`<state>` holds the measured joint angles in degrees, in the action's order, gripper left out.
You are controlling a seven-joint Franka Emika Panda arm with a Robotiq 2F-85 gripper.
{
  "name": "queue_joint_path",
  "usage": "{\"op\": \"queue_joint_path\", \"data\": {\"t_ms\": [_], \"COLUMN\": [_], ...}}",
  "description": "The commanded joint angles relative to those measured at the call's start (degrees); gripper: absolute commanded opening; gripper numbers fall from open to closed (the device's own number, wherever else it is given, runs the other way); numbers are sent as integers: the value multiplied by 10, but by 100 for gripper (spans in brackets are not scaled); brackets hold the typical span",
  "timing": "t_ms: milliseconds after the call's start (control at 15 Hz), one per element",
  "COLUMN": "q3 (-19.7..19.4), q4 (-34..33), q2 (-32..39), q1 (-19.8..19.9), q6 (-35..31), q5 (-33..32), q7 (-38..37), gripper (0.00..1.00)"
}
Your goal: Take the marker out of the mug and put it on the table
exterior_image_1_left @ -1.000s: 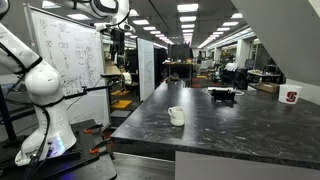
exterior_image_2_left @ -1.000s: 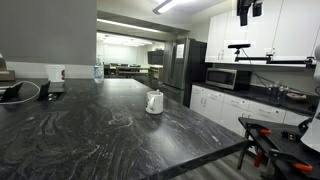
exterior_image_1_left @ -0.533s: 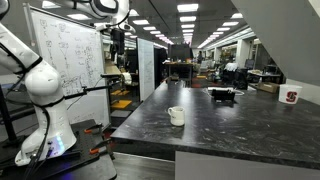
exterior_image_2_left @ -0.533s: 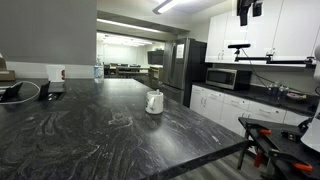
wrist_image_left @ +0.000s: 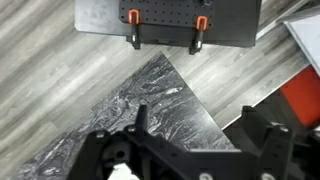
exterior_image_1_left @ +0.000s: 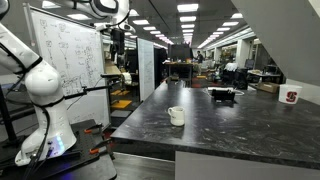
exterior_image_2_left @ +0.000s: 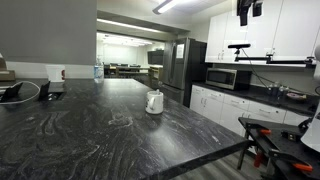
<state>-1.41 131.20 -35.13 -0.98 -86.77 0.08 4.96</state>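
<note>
The small white mug [exterior_image_1_left: 176,116] stands on the dark mottled table [exterior_image_1_left: 230,130] near its corner; it shows in both exterior views [exterior_image_2_left: 154,102]. The marker's tip shows above the mug's rim; I cannot see inside the mug. My gripper [exterior_image_1_left: 118,38] hangs high above the floor, well clear of the table's corner and far from the mug, also seen at the top of an exterior view [exterior_image_2_left: 245,14]. In the wrist view the gripper [wrist_image_left: 195,118] is open and empty, looking down on the table corner [wrist_image_left: 150,100].
A white cup with a red logo [exterior_image_1_left: 291,97] and a black object [exterior_image_1_left: 222,95] stand at the table's far end. A whiteboard [exterior_image_1_left: 65,50] stands behind the arm. A base plate with orange clamps [wrist_image_left: 165,20] lies on my own dark table below.
</note>
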Motion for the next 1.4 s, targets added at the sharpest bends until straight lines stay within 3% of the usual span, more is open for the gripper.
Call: {"op": "queue_joint_path", "data": {"t_ms": [0,133,467,800,1333], "q3": [-3,-11,-36,-54,-57], "q4": [-8,-14,-50,-96,-152], "q2": [10,27,115,206,317], "q1": [-2,-6,-10,-3,20], "q6": [9,-12,-54,-144,-248], "q5": [-3,-11,-109,-170,-186], "q7": [15,49,196,308,446], "gripper": [100,100,100,100,100]}}
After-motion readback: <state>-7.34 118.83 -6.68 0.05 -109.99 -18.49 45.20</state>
